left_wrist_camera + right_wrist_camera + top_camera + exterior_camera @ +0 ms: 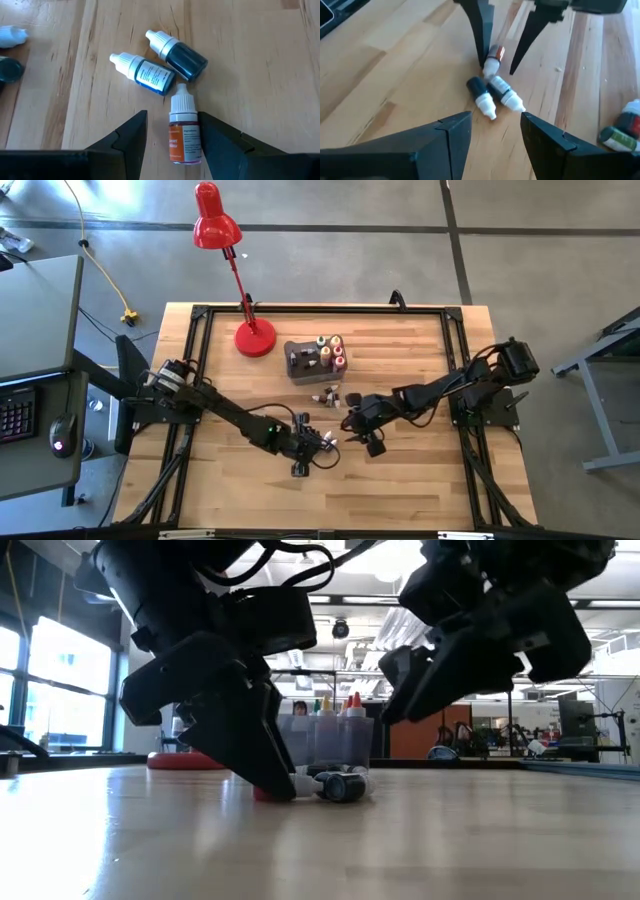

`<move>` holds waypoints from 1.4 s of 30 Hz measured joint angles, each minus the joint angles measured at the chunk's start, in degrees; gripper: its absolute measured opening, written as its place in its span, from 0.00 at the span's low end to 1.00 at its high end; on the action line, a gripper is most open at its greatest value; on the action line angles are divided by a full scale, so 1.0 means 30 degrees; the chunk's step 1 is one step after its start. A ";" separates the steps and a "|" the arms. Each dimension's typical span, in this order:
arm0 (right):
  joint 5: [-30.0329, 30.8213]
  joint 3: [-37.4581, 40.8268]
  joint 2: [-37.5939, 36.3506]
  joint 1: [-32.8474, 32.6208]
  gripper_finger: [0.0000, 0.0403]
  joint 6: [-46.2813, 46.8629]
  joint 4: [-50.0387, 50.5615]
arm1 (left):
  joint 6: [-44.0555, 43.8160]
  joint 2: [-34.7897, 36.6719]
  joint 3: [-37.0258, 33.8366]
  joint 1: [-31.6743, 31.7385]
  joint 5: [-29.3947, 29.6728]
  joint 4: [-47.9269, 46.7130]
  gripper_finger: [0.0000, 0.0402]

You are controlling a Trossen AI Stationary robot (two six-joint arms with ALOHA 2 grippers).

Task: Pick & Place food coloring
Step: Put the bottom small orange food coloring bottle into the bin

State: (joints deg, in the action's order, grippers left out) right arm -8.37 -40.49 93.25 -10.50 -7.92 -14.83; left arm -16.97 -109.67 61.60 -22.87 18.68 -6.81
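I have the left gripper (pixel 170 145) low at the bench's six o'clock, jaws apart astride the orange bottle (pixel 184 136); next, close. Right gripper (pixel 495 131) hovers open.

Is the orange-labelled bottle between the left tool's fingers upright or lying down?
Lying down: the bottle rests flat on the table, white cap pointing away.

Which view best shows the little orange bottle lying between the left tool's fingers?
The left wrist view: the orange bottle fills the gap of the open left tool, label and white cap clear. The right wrist view shows it farther off, partly hidden by a finger. The high view shows only a speck; the low view hides it behind the tool.
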 joint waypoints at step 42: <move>0.0652 0.0312 0.0007 0.0000 0.41 -0.0145 -0.0426 | 0.5174 0.2731 0.4987 0.8098 0.4566 -0.9784 0.20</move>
State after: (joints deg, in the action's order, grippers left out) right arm -6.42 -39.55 93.27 -10.50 -8.35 -16.10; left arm -1.45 -101.47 76.57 1.43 32.37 -36.16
